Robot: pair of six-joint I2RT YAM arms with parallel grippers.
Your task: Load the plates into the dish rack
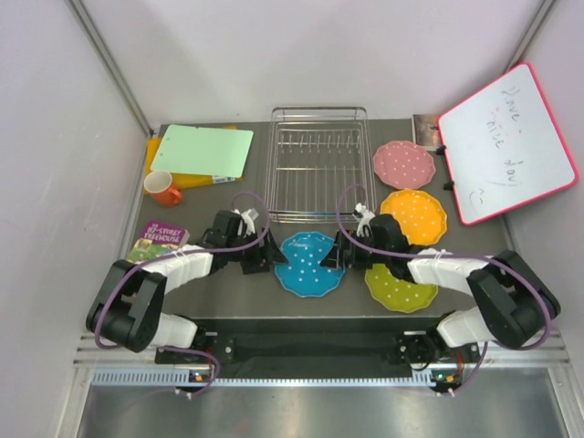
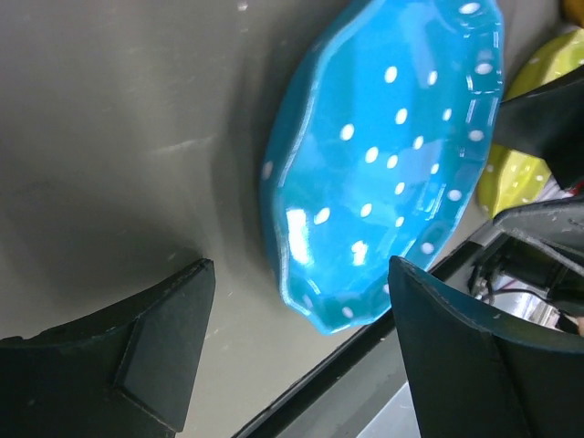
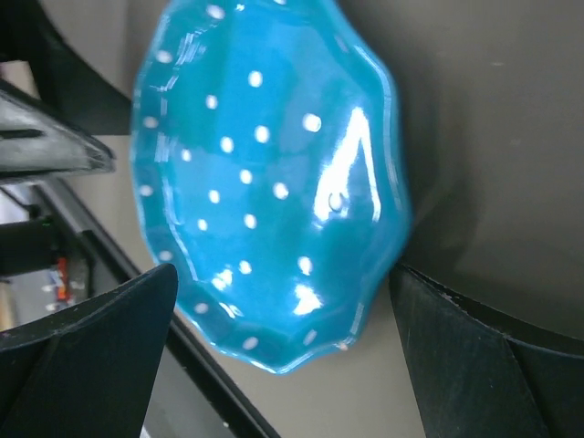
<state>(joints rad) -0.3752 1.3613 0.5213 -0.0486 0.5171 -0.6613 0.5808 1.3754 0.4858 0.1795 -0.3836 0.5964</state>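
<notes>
A: What kind of place does this view show?
B: A robotics test cell: white panel walls (image 1: 301, 55) enclose a dark table (image 1: 465, 237), a metal rail (image 1: 310, 374) fronts the left arm (image 1: 173, 269) and right arm (image 1: 456, 269), and a whiteboard (image 1: 506, 141) leans nearby.

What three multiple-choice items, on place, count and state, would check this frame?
1. Blue plate lies: A in the rack; B between the left gripper and right gripper; C at the far left corner.
2. Plates on the table: A two; B three; C four.
3. Left gripper is: A shut on nothing; B open; C shut on the blue plate.
B: the top view shows a gripper at each side of it.
C: blue, pink plate, orange plate and yellow-green plate lie there.
B: its fingers stand wide apart in the wrist view.
</notes>
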